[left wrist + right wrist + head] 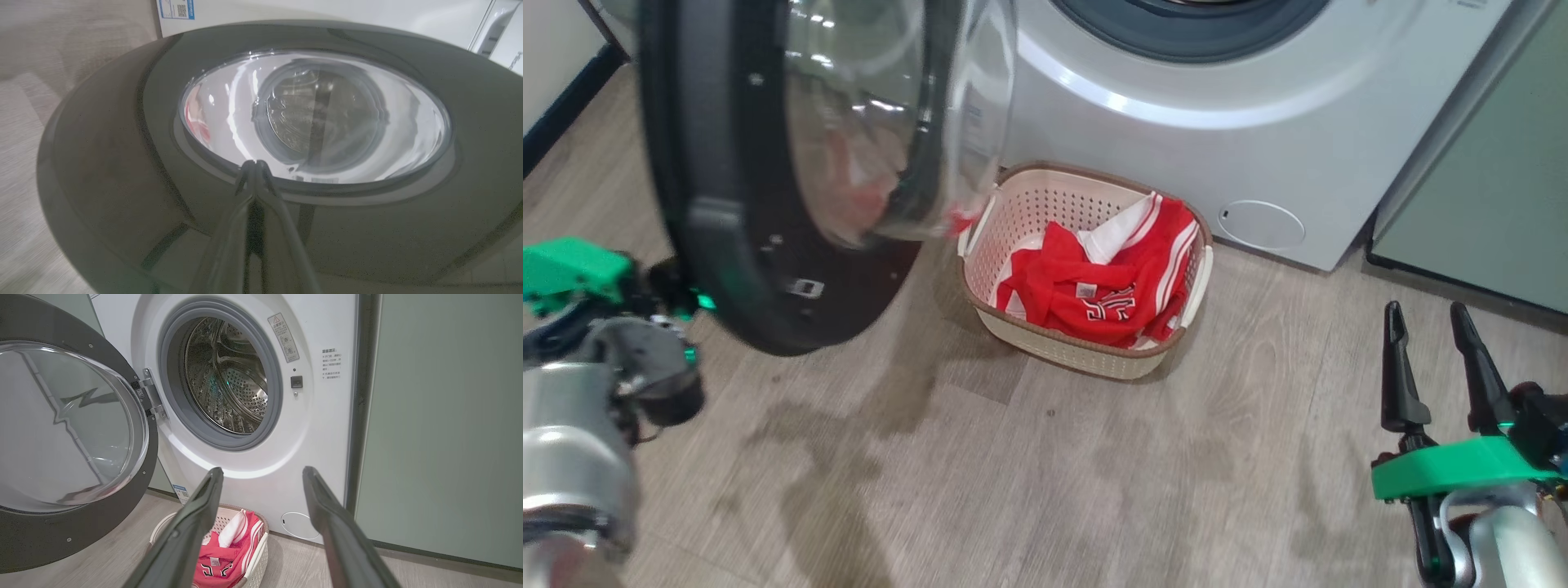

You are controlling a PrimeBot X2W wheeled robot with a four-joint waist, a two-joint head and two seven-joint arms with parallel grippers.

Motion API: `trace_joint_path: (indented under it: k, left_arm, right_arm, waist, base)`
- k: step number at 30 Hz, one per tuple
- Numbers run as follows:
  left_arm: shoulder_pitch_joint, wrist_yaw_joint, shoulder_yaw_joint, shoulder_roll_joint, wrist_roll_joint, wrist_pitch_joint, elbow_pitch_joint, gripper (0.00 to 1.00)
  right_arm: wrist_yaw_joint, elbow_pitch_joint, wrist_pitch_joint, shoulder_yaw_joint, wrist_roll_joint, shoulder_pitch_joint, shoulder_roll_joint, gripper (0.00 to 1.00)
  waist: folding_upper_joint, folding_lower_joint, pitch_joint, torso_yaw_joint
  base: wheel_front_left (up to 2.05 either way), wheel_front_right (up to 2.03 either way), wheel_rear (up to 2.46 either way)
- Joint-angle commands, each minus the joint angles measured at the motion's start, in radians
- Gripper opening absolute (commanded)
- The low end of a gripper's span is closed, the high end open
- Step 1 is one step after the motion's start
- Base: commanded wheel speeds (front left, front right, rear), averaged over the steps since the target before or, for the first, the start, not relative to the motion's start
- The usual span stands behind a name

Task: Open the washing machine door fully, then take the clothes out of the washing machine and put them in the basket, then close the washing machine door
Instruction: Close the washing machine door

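The washing machine door (719, 245) stands swung open at the upper left, its black rim and glass bowl toward me. In the left wrist view my left gripper (255, 163) is shut, fingers pressed together, with its tips against the door's (102, 163) outer face at the window's edge. The red clothes (1094, 294) lie in the basket (1062, 343) on the floor before the washing machine (1176, 147). My right gripper (1425, 309) hangs open at the lower right, holding nothing. Its wrist view shows the bare steel drum (224, 379), the door (81, 535) and the basket (261, 547) with clothes (220, 563).
A pale green cabinet (1486, 180) stands right of the washer, close to my right arm. Wood floor (1013, 474) spreads in front of the basket. My left arm's green wrist mount (572, 269) sits behind the door's rim. A dark baseboard (564, 106) runs along the far left.
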Motion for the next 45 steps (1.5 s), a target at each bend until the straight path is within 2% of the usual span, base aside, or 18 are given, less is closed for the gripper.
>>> trace_joint_path:
  k: [1,8,15,20,24,27,31,38,45]
  left_arm:
    - [0.010,-0.006,-0.009,0.009,-0.005,0.032,-0.068,0.00]
    - [0.092,-0.007,-0.065,-0.105,-0.011,0.104,-0.191,0.00]
    - [0.155,-0.007,-0.095,-0.179,-0.039,0.091,-0.229,0.00]
    - [0.187,-0.007,-0.123,-0.191,-0.076,0.091,-0.266,0.00]
    - [0.221,-0.007,-0.203,-0.193,-0.149,0.099,-0.299,0.00]
    - [0.254,-0.007,-0.292,-0.193,-0.223,0.045,-0.334,0.00]
    - [0.277,-0.007,-0.359,-0.193,-0.274,-0.017,-0.359,0.00]
    - [0.278,-0.007,-0.423,-0.193,-0.333,-0.100,-0.376,0.00]
    - [0.242,-0.007,-0.462,-0.193,-0.363,-0.169,-0.364,0.00]
  right_arm:
    - [-0.001,-0.031,-0.006,0.013,0.000,0.002,0.001,1.00]
    - [-0.001,-0.032,-0.006,0.008,0.000,0.016,0.008,1.00]
    - [-0.001,-0.028,-0.006,0.011,0.003,0.032,0.011,1.00]
    - [-0.001,-0.029,-0.006,0.007,0.005,0.036,0.014,1.00]
    - [-0.001,-0.026,-0.006,0.006,0.007,0.048,0.016,1.00]
    - [-0.001,-0.026,-0.006,0.012,0.007,0.055,0.016,1.00]
    - [-0.001,-0.027,-0.006,0.016,0.005,0.058,0.017,1.00]
    - [-0.001,-0.027,-0.006,0.018,0.007,0.062,0.014,1.00]
    - [-0.001,-0.028,-0.006,0.016,0.009,0.062,0.012,1.00]
  waist:
    - [0.0000,0.0000,-0.009,0.009]
    - [0.0000,0.0000,-0.030,0.016]
    - [0.0000,0.0000,-0.060,-0.015]
    - [0.0000,0.0000,-0.070,-0.061]
    - [0.0000,0.0000,-0.078,-0.105]
    - [0.0000,0.0000,-0.086,-0.156]
    - [0.0000,0.0000,-0.089,-0.214]
    - [0.0000,0.0000,-0.085,-0.319]
    - [0.0000,0.0000,-0.073,-0.391]
  base:
    - [0.00,0.00,0.00]
    - [0.00,0.00,0.00]
    - [0.00,0.00,0.00]
    - [0.00,0.00,0.00]
    - [0.00,0.00,0.00]
    - [0.00,0.00,0.00]
    - [0.00,0.00,0.00]
    - [0.00,0.00,0.00]
    - [0.00,0.00,0.00]
